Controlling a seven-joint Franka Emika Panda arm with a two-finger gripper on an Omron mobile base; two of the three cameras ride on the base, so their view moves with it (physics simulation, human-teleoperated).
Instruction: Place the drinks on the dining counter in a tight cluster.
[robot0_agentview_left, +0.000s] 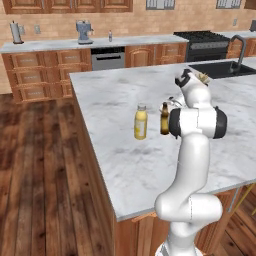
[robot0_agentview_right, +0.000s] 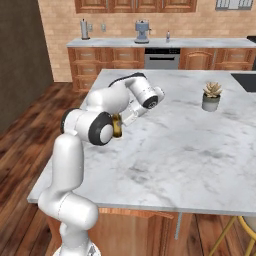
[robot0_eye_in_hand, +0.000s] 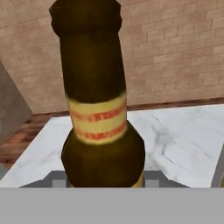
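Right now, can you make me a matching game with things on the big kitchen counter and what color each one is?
Things:
1. stout bottle
2. slim bottle
3. plant pot
4. sink

Colors:
A. black
B. yellow
C. grey
D. dark brown

Pairs: 1-B, 2-D, 3-C, 4-A

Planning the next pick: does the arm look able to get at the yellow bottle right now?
Probably not yet. The gripper is shut on the brown bottle. The yellow bottle stands close beside it on the counter, nothing between them, so once freed, likely yes.
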